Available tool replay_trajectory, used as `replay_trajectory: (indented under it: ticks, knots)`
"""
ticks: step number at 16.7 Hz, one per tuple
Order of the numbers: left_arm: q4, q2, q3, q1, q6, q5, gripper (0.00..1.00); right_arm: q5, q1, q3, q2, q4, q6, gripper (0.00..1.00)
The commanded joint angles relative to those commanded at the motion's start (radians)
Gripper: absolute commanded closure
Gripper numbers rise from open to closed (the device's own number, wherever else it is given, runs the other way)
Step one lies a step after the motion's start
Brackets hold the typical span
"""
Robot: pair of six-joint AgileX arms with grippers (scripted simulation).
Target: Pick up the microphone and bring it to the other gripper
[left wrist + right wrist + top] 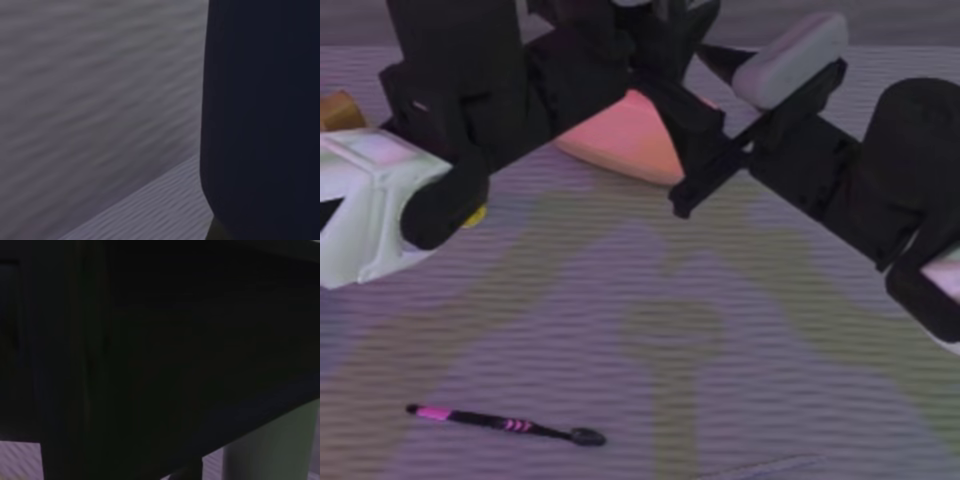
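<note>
In the top view both AgileX arms are reaching to the far middle of the worktop, the left gripper coming in from the left and the right gripper from the right, their black parts crowding together above a pink object. Whether either one is clenched or released cannot be told there, and the microphone is not showing clearly among the dark shapes. A thin black toothbrush with pink marks is lying alone at the near left, well apart from the arms, and a golden object is peeking out at the far left edge. In the left wrist view the microphone is filling the right side as a dark navy rounded body, sitting very near the camera with the worktop behind it. The right wrist view is dark
</note>
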Motion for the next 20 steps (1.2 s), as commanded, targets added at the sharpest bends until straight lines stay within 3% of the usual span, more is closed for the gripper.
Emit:
replay_trajectory:
  ticks: [10, 18, 20]
  knots:
    - [-0.002, -0.006, 0.005, 0.002, 0.004, -0.004, 1.0, 0.001, -0.003, -0.009, 0.003, -0.001, -0.002, 0.0]
    - [-0.013, -0.091, -0.072, 0.15, 0.008, 0.124, 1.0, -0.042, -0.035, -0.241, -0.253, -0.024, -0.001, 0.0]
    - [-0.014, -0.099, -0.078, 0.163, 0.007, 0.135, 1.0, -0.047, -0.037, -0.257, -0.27, -0.024, -0.001, 0.0]
